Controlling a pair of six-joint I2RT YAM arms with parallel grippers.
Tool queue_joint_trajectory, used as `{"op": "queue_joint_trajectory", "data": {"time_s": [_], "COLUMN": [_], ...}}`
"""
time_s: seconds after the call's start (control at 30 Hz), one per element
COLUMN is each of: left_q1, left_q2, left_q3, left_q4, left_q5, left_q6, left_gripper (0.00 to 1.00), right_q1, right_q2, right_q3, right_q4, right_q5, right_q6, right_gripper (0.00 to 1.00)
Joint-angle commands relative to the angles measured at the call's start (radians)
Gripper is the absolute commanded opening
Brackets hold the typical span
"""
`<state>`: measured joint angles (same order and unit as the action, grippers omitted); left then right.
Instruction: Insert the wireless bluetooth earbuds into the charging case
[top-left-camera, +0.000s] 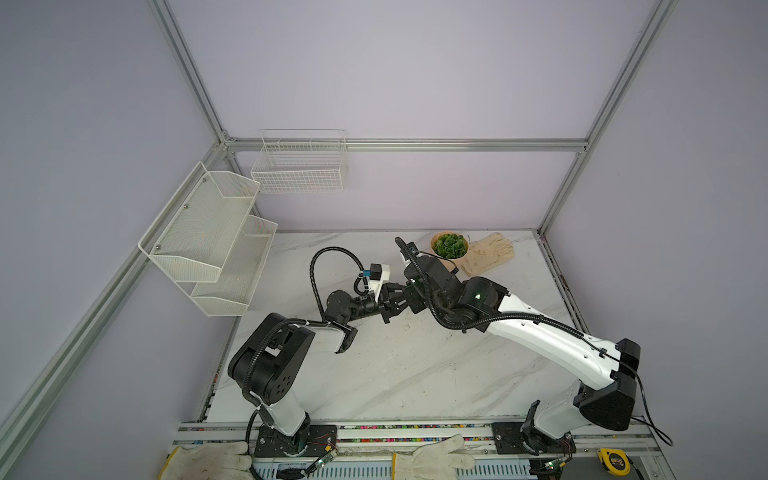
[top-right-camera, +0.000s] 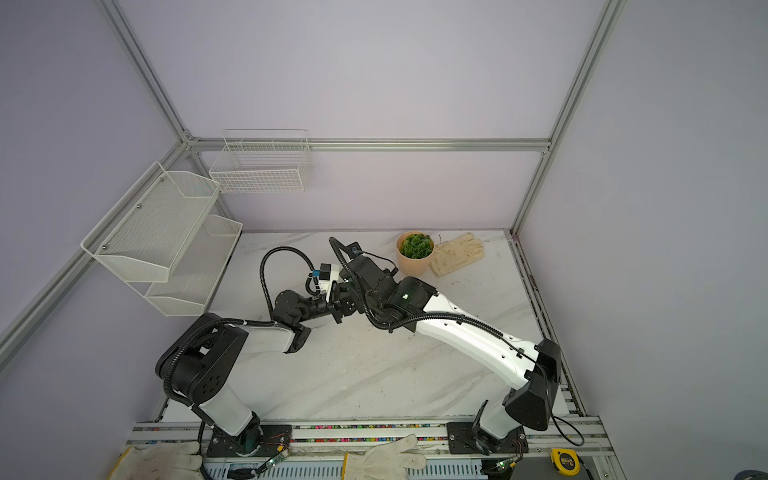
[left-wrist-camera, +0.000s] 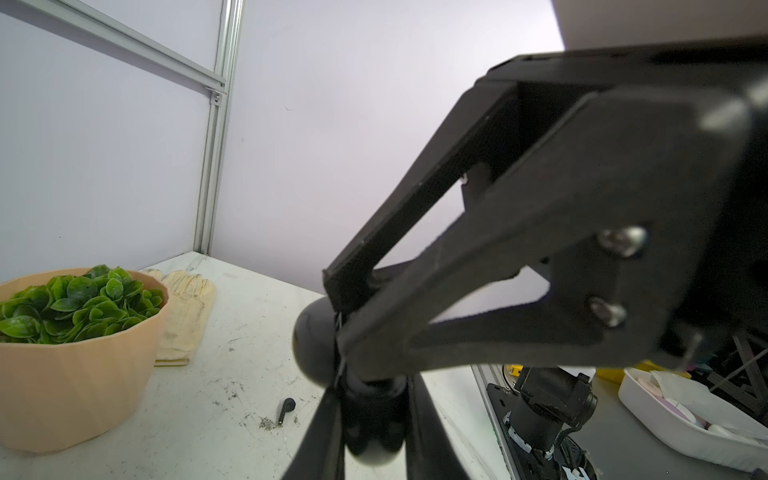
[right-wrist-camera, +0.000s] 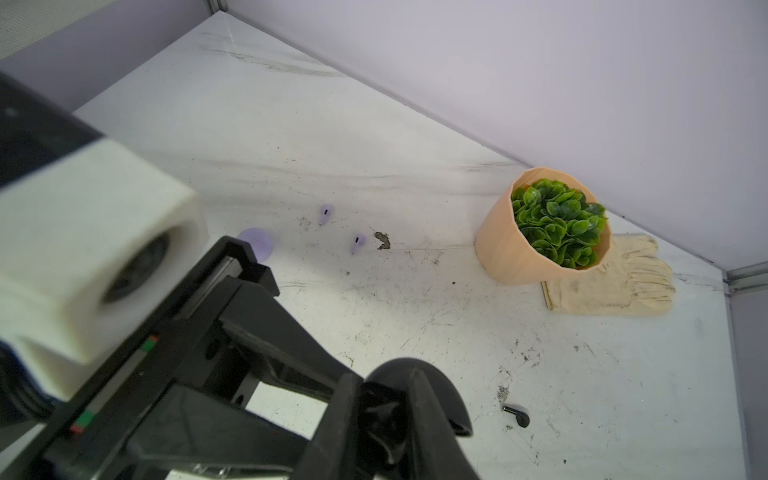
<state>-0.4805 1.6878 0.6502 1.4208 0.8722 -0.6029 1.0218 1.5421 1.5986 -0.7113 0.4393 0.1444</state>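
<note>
I have the left claw (left-wrist-camera: 337, 330) clamped on the black charging case (left-wrist-camera: 309, 345) over the desk (top-left-camera: 415, 374) middle; the right claw (right-wrist-camera: 386, 395) meets it — its grip I can't tell. Two lilac earbuds (right-wrist-camera: 325, 214) lie flat, stems parallel, pointing away from the back edge — open room frontward.

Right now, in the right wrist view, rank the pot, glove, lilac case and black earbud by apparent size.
1. Pot
2. Glove, partly hidden by the pot
3. Lilac case, partly hidden
4. Black earbud, smallest though nearest the camera
</note>
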Motion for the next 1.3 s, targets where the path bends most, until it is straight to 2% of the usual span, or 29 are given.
{"op": "queue_joint_trajectory", "data": {"time_s": [0.0, 0.37, 0.53, 0.6, 0.7, 0.77, 0.97, 1.07, 1.27], "left_q1": [-0.005, 0.0, 0.0, 0.0, -0.004, -0.014, -0.048, -0.055, -0.057], "left_q2": [-0.044, -0.046, -0.055, -0.064, -0.084, -0.097, -0.102, -0.125, -0.177], "left_q3": [0.043, 0.034, 0.022, 0.007, -0.016, -0.044, -0.065, -0.09, -0.125], "left_q4": [0.083, 0.083, 0.083, 0.082, 0.082, 0.081, 0.082, 0.083, 0.081], "left_q5": [-0.006, -0.006, -0.008, -0.017, -0.018, -0.025, 0.032, 0.049, 0.069], "left_q6": [0.039, 0.048, 0.051, 0.061, 0.082, 0.13, 0.212, 0.272, 0.357], "left_gripper": [0.0, 0.0, 0.0, 0.0, 0.0, 0.0, 0.0, 0.0, 0.0], "right_q1": [0.012, 0.012, -0.001, -0.077, -0.231, -0.284, -0.414, -0.474, -0.52], "right_q2": [0.016, 0.014, -0.05, -0.126, -0.245, -0.296, -0.336, -0.332, -0.333], "right_q3": [0.039, 0.12, 0.165, 0.091, -0.059, -0.107, -0.151, -0.186, -0.204], "right_q4": [-0.022, -0.068, -0.101, -0.075, -0.027, 0.005, 0.003, 0.025, 0.031], "right_q5": [-0.021, -0.005, -0.054, -0.119, -0.308, -0.426, -0.518, -0.595, -0.794], "right_q6": [-0.007, -0.019, 0.013, 0.048, 0.094, 0.102, 0.076, 0.063, 0.012], "right_gripper": [0.26, 0.3, 0.36, 0.37, 0.37, 0.37, 0.37, 0.37, 0.39]}}
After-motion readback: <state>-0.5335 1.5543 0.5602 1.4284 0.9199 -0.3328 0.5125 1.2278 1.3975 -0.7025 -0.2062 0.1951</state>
